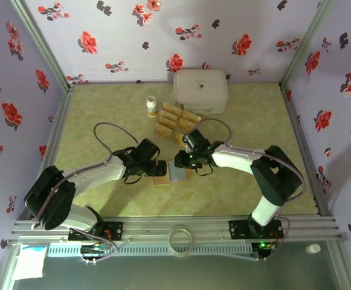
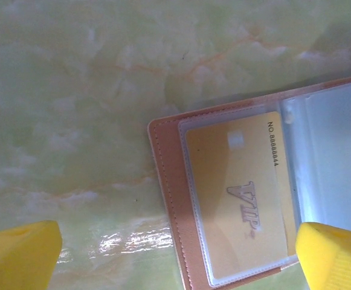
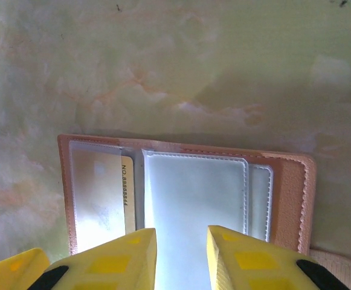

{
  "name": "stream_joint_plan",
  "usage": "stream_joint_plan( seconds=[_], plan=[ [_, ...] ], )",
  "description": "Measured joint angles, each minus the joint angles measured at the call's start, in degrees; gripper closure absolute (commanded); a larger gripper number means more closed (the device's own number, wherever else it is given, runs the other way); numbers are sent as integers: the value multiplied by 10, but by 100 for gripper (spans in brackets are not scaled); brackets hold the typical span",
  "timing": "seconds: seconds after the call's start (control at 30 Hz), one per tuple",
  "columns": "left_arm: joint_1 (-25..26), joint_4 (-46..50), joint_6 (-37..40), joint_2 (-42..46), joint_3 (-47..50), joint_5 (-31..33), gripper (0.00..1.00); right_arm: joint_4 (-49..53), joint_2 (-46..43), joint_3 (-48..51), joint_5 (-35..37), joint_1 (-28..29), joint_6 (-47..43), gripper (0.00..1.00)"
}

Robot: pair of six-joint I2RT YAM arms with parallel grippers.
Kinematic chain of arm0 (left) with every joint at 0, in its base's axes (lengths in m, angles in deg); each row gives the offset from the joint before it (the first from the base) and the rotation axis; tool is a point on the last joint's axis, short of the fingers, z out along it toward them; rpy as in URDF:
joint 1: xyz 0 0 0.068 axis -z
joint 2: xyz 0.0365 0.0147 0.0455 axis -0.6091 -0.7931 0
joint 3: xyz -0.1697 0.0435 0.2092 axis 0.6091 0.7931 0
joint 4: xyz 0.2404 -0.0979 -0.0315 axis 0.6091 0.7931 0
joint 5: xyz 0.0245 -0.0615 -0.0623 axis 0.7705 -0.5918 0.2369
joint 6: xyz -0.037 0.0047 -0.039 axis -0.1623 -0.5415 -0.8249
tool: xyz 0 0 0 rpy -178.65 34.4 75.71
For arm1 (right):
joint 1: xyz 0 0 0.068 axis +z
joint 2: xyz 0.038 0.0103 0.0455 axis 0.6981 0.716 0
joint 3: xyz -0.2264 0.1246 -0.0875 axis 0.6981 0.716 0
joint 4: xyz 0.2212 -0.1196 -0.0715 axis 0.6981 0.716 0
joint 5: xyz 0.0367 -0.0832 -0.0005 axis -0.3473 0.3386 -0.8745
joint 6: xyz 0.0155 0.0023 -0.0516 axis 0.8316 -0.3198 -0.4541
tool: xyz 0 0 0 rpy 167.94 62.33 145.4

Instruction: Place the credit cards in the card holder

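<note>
Left pincer (image 2: 176, 261): spread wide, gripping nothing. One yellow fingertip (image 2: 335, 257) overlaps the edge of the open card holder (image 2: 163, 181); we cannot tell if they touch. The other tip hangs over bare table (image 2: 72, 90).

Right pincer (image 3: 181, 260): narrow gap, fingers side by side above the holder's middle clear sleeve (image 3: 193, 193). We cannot tell whether the tips press on the sleeve.

Edges and room, top view: the holder lies open and flat near the table's middle, a little toward 6 o'clock. The left pincer is at its 9 to 10 and the right pincer at its 12 to 1, both close in. Bare table stretches away at 3 and 9 o'clock, with the flowered walls (image 1: 18, 90) well apart from the work.

Containers: the holder's pocket at the 9 o'clock end has one gold card (image 2: 235, 199) behind the plastic, printed VIP with a number. The middle sleeve glares white, so its contents are unclear. Loose cards (image 1: 174, 119) cluster near the holder at 12 o'clock. Beyond them is a shut white box (image 1: 200, 90), with an upright small bottle (image 1: 151, 106) at 11.
</note>
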Motion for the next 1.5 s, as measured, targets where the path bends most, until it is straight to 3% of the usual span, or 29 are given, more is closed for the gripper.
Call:
stream_joint_plan(
  seconds=[0.4,0.77,1.5],
  plan=[
    [5,0,-9,1,0,19,0,48,-91,-26,9,0,-8,68],
    [9,-1,-13,7,4,26,0,43,4,-47,9,6,-8,70],
    [35,-18,-13,-30,2,26,0,43,58,-48,25,7,-14,72]
  ],
)
